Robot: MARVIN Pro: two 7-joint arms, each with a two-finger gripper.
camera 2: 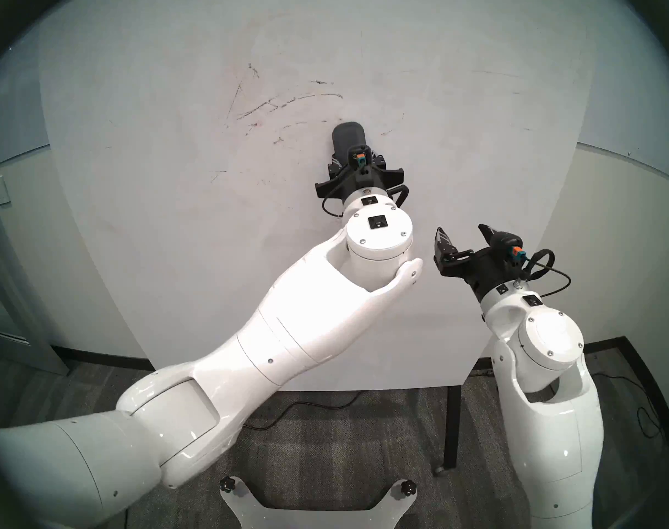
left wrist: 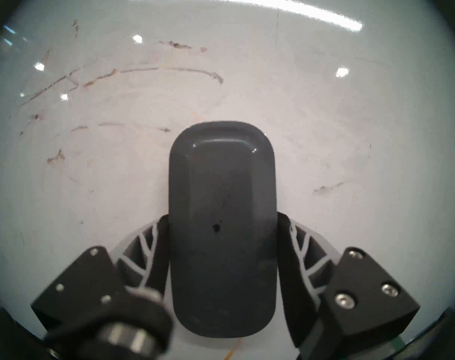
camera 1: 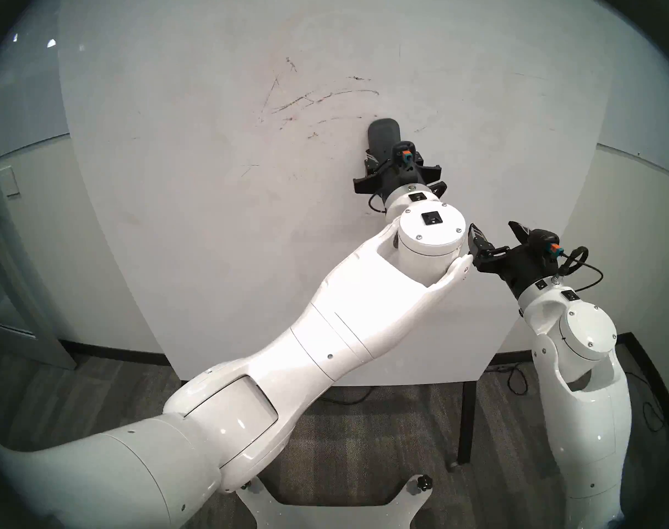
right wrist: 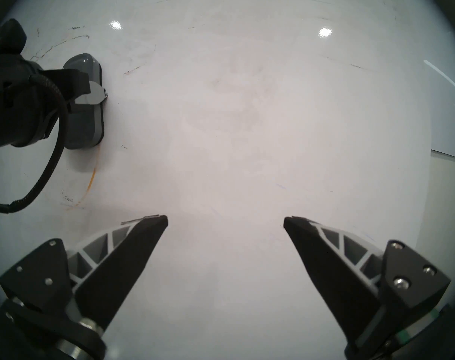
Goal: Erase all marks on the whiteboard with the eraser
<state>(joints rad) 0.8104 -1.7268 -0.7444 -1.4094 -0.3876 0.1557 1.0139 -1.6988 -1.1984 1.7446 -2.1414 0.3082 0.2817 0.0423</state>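
The robot's black left gripper (left wrist: 222,247) clamps a dark grey, pill-shaped eraser with rounded ends (left wrist: 222,221), one ribbed finger (left wrist: 153,250) pressed to each long side, holding the block flat against a large, glossy white whiteboard (camera 1: 210,249). In the head view the eraser (camera 1: 383,137) stands upright on the board's middle, its rounded top clear above the gripper (camera 1: 392,161) and the white left arm (camera 1: 325,326) reaching up to it from the lower left. Scratchy black-grey marks (camera 1: 317,97) run across the board up and to the left of the eraser, with fainter streaks (camera 1: 249,169) lower down and thin smudges (camera 1: 420,128) just to its right. The left wrist camera shows the same streaks (left wrist: 169,71) arcing above the block, some tinged orange. From the right wrist camera, a thin orange line (right wrist: 92,180) curves down the board directly below the eraser (right wrist: 87,102). The black right gripper (right wrist: 225,219) hangs with its jaws spread wide and nothing between them, pointed at a bare stretch of the board; in the head view it (camera 1: 495,236) sits below and right of the left gripper, just beside the left arm's wrist joint. The board stands on thin black legs (camera 1: 466,421) over grey carpet (camera 1: 363,440), with a pale wall (camera 1: 630,230) behind.
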